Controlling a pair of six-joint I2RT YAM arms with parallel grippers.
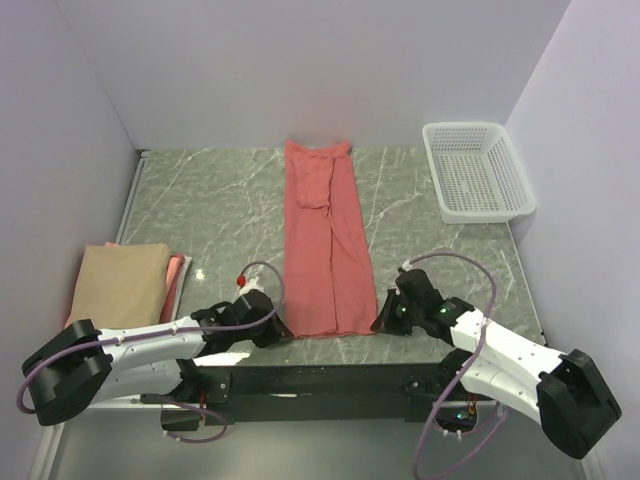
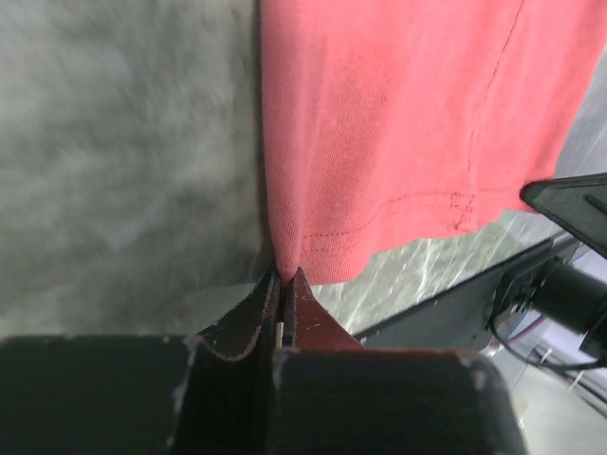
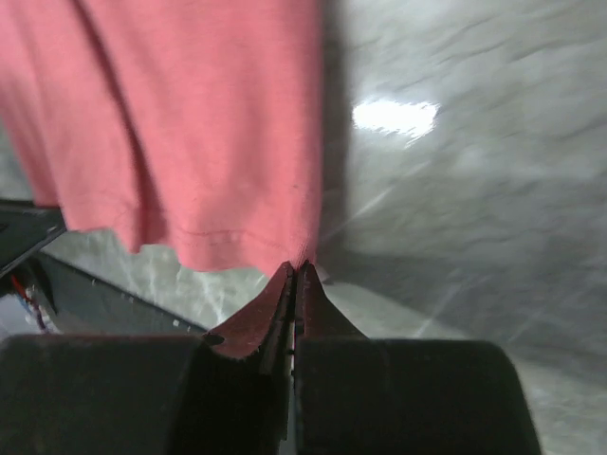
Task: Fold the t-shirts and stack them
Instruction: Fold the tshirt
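A salmon-red t-shirt [image 1: 325,235] lies folded into a long narrow strip down the middle of the table, its hem toward me. My left gripper [image 1: 281,333] is shut on the near left hem corner [image 2: 289,261]. At the near right hem corner [image 3: 302,254], my right gripper [image 1: 380,322] is shut on the cloth too. Both corners sit pinched between the fingertips. A tan-beige t-shirt [image 1: 122,284] lies folded at the left, on top of a pink t-shirt [image 1: 177,274] whose edge peeks out.
A white mesh basket [image 1: 476,171] stands at the back right corner. White walls close the table at the back and sides. The dark front rail [image 1: 330,362] runs just in front of the shirt's hem.
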